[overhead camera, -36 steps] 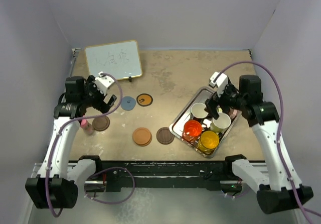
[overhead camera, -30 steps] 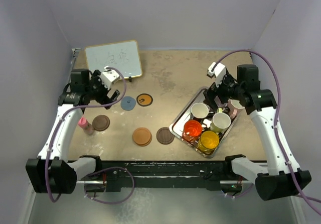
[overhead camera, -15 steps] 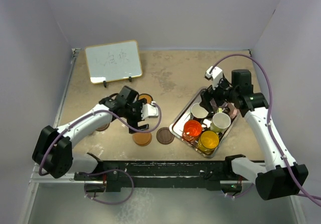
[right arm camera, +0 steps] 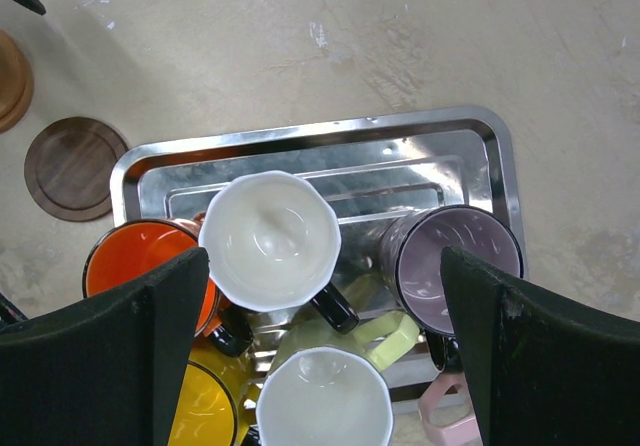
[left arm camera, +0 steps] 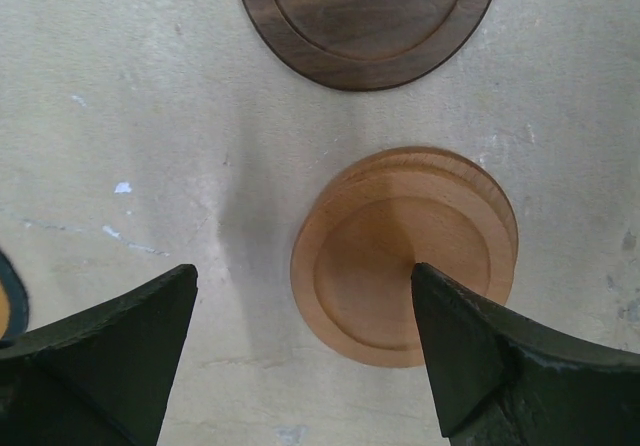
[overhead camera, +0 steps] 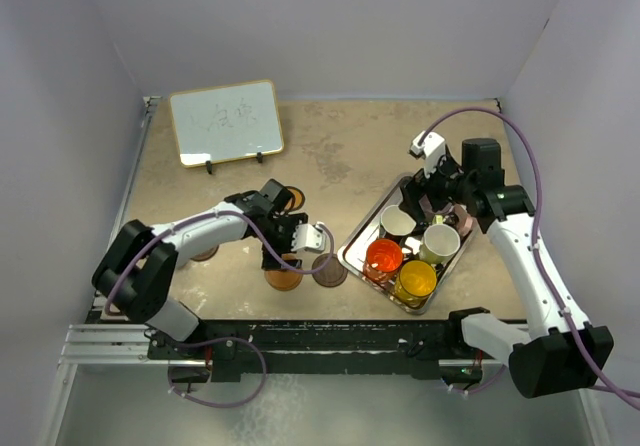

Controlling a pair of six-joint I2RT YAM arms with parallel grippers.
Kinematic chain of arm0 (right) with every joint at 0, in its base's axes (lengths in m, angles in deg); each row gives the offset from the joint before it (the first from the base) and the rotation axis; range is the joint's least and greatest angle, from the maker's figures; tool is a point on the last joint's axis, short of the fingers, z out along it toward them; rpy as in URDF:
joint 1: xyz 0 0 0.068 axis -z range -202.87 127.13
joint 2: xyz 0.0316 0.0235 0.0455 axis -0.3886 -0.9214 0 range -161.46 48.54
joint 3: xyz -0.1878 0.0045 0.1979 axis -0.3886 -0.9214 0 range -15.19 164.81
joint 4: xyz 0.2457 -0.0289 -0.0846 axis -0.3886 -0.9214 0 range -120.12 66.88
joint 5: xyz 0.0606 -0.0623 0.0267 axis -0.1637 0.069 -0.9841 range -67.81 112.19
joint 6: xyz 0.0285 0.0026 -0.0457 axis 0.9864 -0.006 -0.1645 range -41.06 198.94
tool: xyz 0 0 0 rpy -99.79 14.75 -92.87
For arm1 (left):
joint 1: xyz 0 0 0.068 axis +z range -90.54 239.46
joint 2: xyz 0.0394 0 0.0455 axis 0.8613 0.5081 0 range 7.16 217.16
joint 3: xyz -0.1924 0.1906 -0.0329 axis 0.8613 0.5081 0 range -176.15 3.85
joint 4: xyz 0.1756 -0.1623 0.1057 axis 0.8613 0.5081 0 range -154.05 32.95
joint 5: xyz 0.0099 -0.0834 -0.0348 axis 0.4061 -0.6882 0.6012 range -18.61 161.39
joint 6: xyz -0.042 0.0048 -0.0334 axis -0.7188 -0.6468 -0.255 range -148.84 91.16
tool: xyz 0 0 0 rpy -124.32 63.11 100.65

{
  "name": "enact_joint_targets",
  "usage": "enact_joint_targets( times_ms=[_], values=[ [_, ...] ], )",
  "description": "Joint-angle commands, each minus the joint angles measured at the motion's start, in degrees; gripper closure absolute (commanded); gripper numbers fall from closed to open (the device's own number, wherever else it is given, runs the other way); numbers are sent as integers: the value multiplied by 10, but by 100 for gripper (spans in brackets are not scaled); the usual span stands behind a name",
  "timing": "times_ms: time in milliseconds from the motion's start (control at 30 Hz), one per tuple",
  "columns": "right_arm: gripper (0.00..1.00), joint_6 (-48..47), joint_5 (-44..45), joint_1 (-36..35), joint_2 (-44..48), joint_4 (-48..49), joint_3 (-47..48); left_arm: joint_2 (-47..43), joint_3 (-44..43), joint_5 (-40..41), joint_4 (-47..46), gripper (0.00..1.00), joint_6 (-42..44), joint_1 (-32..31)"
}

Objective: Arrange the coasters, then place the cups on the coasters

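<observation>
Wood, judging by the grain, makes up the tan-orange coasters (left arm camera: pixel 405 256). Two of them lie stacked slightly askew on the table (left arm camera: pixel 120 116), just beside a dark brown coaster (left arm camera: pixel 368 16) and not touching it. They look light, stiff and thin. Lying flat, they offer only a low edge to pinch, and the upper disc would probably slide off the lower if pushed from one side. The likeliest hold is across the rim at opposite points, with the fingertips close to the table, taking the top disc alone if the pair must be split. The left hand (left arm camera: pixel 302 269) hovers over them with its jaws wide and nothing between them. The stack sits off toward one finger, so the hand seems to need centring first. The cups (right arm camera: pixel 270 241) stand crowded in the metal tray (right arm camera: pixel 480 136), several touching. They appear heavier, smooth and breakable, so a grip over one wall at the rim seems safer than a handle. The right hand (right arm camera: pixel 322 256) hangs above them, also spread wide and holding nothing.
</observation>
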Motion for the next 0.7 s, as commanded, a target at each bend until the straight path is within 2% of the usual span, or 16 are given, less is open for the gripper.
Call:
enact_joint_targets(
  times_ms=[0,167,300,367,467,667],
  values=[
    [0,-6,-2,8,8,13,-6,43,-41,-33,16,16,45,-2],
    [0,-12,7,8,3,12,-7,67,-49,-33,29,18,62,-2],
    [0,-15,12,9,8,12,-8,92,-61,-28,38,34,67,-2],
    [0,-16,14,8,12,14,-10,115,-77,-27,53,46,70,-1],
    [0,-18,22,8,15,16,-12,135,-95,-17,62,58,65,3],
    [0,-23,30,8,6,14,-10,144,-106,-6,24,68,61,30]
  ],
)
